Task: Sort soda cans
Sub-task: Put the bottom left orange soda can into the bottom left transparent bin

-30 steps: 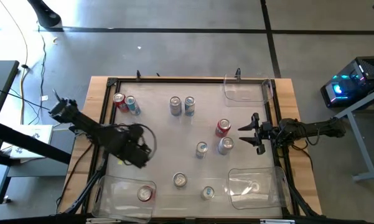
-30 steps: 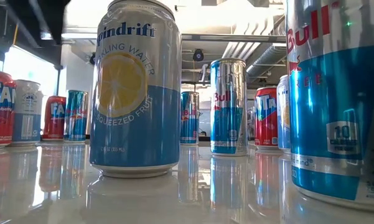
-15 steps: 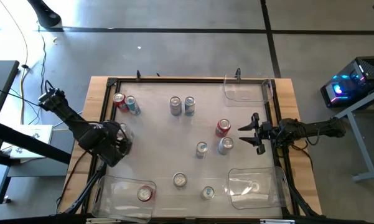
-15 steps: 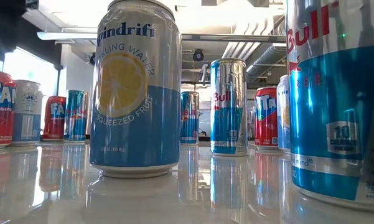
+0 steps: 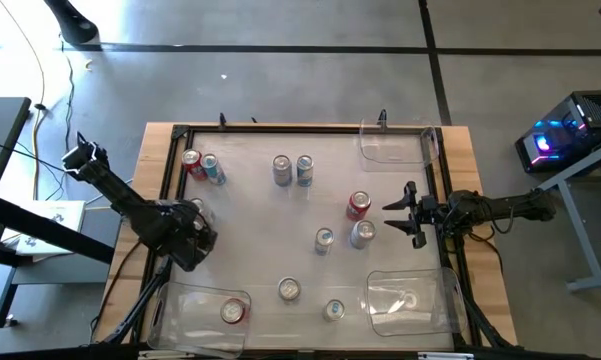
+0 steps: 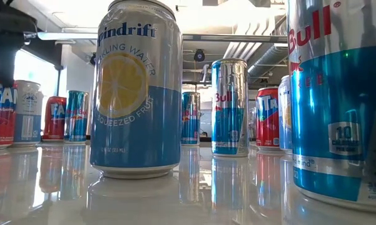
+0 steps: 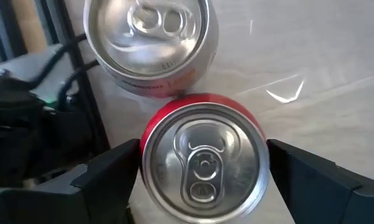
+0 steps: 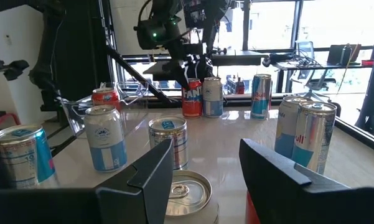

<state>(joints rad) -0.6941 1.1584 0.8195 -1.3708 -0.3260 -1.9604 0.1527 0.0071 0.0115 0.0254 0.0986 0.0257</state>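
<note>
Left wrist view shows your left hand now swung back to the bench's left edge, fingers spread wide astride a red soda can with a silver top; your half-open right hand waits empty beside the right-side cans

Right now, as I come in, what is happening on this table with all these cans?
The robot is sorting soda cans into clear bins. The left pincer is open at the table's left edge, with one finger on each side of a red can; a silver can stands right beside it. The right pincer waits open and empty near the right edge. One red can is in the bin at the near left; most cans stand loose on the table.
</note>
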